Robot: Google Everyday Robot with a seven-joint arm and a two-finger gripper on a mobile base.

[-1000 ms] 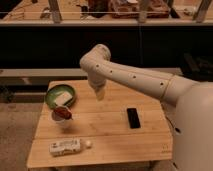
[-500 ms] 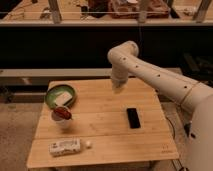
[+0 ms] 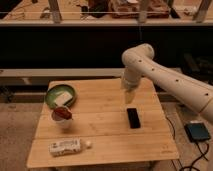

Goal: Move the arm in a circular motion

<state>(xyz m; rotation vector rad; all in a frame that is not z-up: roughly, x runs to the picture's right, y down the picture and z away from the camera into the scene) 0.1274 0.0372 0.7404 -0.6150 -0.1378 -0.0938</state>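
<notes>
The arm [image 3: 165, 77] is glossy white with small dark dots. It reaches in from the right edge, bends at a rounded elbow [image 3: 141, 55] and points down over the back right part of the wooden table [image 3: 105, 125]. Its pale yellowish gripper [image 3: 130, 96] hangs above the table top, a little behind a flat black rectangular object [image 3: 133, 118]. The gripper touches nothing that I can see.
A green bowl [image 3: 60, 95] with something white in it sits at the table's left. In front of it are a small cup with red contents [image 3: 62, 116], a white packet lying flat [image 3: 65, 146] and a small white piece [image 3: 88, 144]. A black box [image 3: 198, 132] lies on the floor at right.
The arm has swung to the right across the table, from above the left-centre near the bowl to the right side above the black object. The table's objects have not moved.
</notes>
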